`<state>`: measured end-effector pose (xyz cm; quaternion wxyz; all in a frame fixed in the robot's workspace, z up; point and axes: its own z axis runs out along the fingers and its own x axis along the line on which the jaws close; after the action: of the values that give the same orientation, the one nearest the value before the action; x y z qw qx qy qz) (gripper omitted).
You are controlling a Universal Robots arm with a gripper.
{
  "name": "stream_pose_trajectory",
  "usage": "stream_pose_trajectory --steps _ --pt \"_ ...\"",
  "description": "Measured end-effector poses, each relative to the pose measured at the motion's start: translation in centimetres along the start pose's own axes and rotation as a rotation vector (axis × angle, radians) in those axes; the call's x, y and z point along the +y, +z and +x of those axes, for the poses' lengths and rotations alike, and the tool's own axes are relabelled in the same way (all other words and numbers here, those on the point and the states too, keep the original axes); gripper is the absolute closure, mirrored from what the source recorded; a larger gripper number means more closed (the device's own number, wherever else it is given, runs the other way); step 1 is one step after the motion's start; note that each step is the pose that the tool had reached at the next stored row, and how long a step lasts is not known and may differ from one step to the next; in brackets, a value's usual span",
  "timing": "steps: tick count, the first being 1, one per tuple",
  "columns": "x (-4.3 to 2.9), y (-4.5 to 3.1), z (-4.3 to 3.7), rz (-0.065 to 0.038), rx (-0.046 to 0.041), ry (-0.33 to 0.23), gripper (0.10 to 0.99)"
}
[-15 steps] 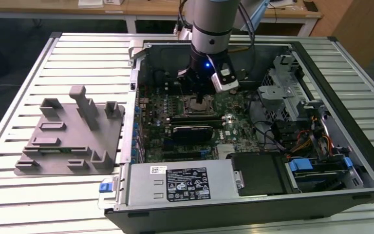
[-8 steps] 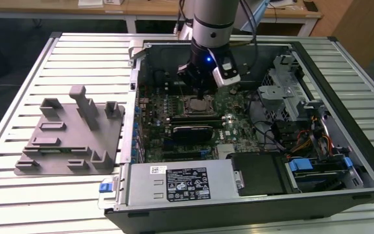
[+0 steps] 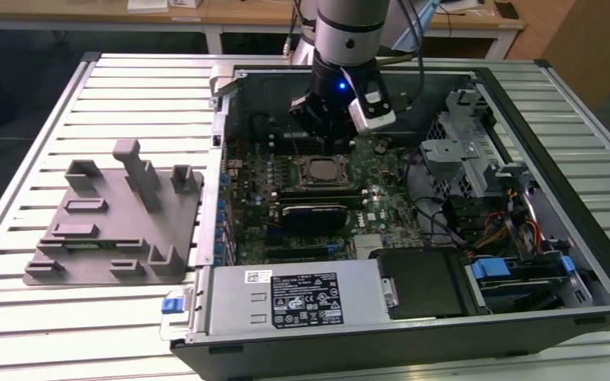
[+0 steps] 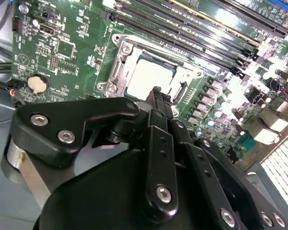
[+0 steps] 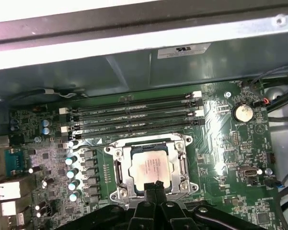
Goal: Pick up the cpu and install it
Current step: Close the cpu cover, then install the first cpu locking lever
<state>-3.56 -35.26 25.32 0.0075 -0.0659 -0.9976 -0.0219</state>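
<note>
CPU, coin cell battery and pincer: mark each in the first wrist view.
cpu [image 5: 150, 167], first wrist view, middle of its silver top.
coin cell battery [image 5: 242, 113], first wrist view, its round face.
pincer [image 5: 155, 186], first wrist view, at its fingertips.

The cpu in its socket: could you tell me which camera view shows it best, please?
The first wrist view: the cpu faces the camera almost squarely in its socket frame, with the gripper at its near edge. The second wrist view shows it slanted and glare-washed; the exterior view shows it small and distant.

Lab or workshop: slatted metal bench [image 3: 29, 317]; opened computer case [image 3: 411, 333]; wooden desks [image 3: 241, 12] behind
</note>
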Motion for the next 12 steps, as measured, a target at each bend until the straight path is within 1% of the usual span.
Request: stream_pose_trajectory --steps 12 --pt "0.00 -0.01 0.00 0.000 -0.0003 0.000 0.980"
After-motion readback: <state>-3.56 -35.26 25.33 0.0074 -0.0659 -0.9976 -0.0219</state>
